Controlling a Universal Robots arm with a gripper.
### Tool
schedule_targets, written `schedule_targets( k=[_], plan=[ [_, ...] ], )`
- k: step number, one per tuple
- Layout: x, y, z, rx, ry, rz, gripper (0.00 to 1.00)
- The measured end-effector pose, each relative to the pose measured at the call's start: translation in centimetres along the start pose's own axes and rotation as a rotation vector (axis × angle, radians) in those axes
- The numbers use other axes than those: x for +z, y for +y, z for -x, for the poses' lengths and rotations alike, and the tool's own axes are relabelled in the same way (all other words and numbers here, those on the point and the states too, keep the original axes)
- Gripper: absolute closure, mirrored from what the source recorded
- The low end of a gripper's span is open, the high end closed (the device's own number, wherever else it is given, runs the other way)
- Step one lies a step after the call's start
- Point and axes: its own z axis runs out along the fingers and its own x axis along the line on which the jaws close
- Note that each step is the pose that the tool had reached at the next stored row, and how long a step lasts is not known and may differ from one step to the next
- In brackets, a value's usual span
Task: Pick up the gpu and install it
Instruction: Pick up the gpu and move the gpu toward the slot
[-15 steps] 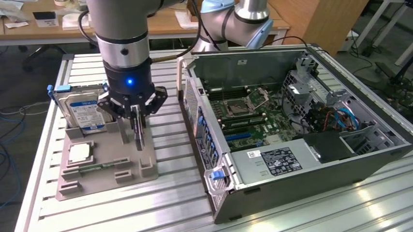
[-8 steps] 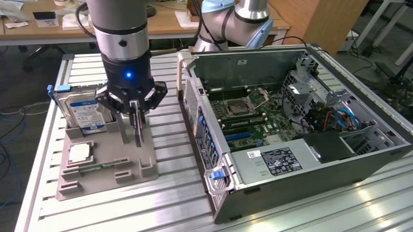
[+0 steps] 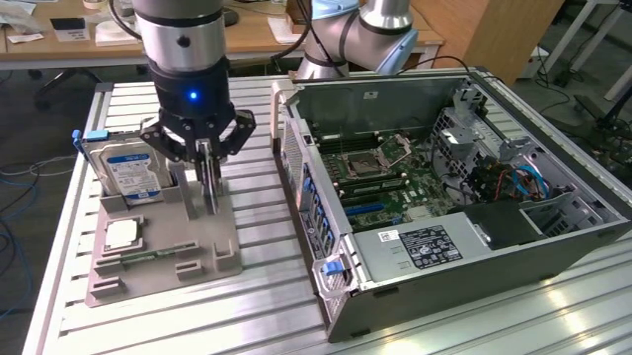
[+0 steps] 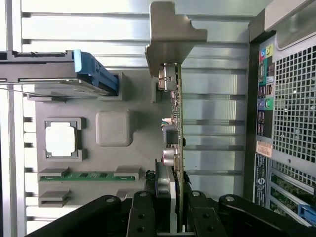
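Clamping gpu (image 4: 176,98) edge-on, gripper (image 4: 173,200) closed around it, at gray tray (image 3: 212,255).

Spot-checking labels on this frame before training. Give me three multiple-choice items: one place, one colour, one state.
1. Where is the hard drive?
A. standing in the tray, to the exterior view's left of the gpu
B. lying flat, to the exterior view's right of the gpu
C. stacked on the gpu

2. What colour is the memory stick in the tray?
A. red
B. green
C. blue

3. The gripper is:
A. open, apart from everything
B. shut on the hard drive
C. shut on the gpu

Answers:
1 A, it stands on edge in a slot beside the card.
2 B, a green strip lies in its slot.
3 C, the fingers sit against both faces of the upright card.
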Motion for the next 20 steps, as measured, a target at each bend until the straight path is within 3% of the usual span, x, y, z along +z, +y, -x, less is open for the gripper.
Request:
schedule_targets(
  k=[10,20],
  plan=[
    [-3.90,0.10,0.0,0.000,0.0000,0.0000,0.72],
    [-7.14,0.19,0.0,0.000,-0.0001,0.0000,0.72]
  ],
)
